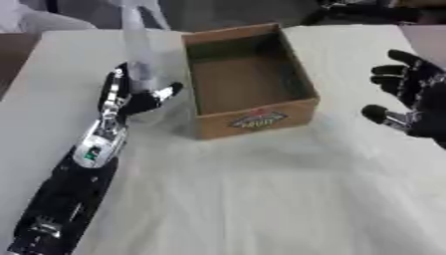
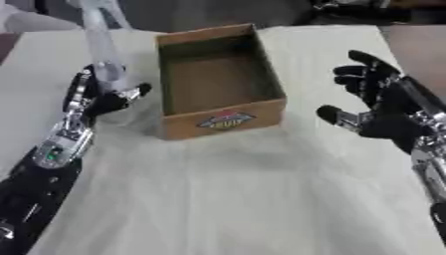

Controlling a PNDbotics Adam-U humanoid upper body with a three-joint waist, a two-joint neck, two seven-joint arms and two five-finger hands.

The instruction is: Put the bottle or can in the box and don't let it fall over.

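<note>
A tall clear plastic bottle (image 1: 139, 55) stands upright just left of the open cardboard box (image 1: 292, 112). My left hand (image 1: 129, 99) has its fingers along the bottle's left side and its thumb (image 1: 167, 91) on the right, closed round the lower part. The bottle's base is hidden behind the hand. The box is brown with a red label (image 1: 256, 118) on its front wall, and nothing lies inside it. To the right of the box, my right hand (image 2: 383, 107) is held up open with fingers spread, holding nothing.
A white cloth covers the table (image 1: 261, 199). The table's far edge (image 1: 87, 31) runs just behind the bottle and box, with dark shapes beyond it. A brown surface (image 1: 10, 50) shows past the table's left edge.
</note>
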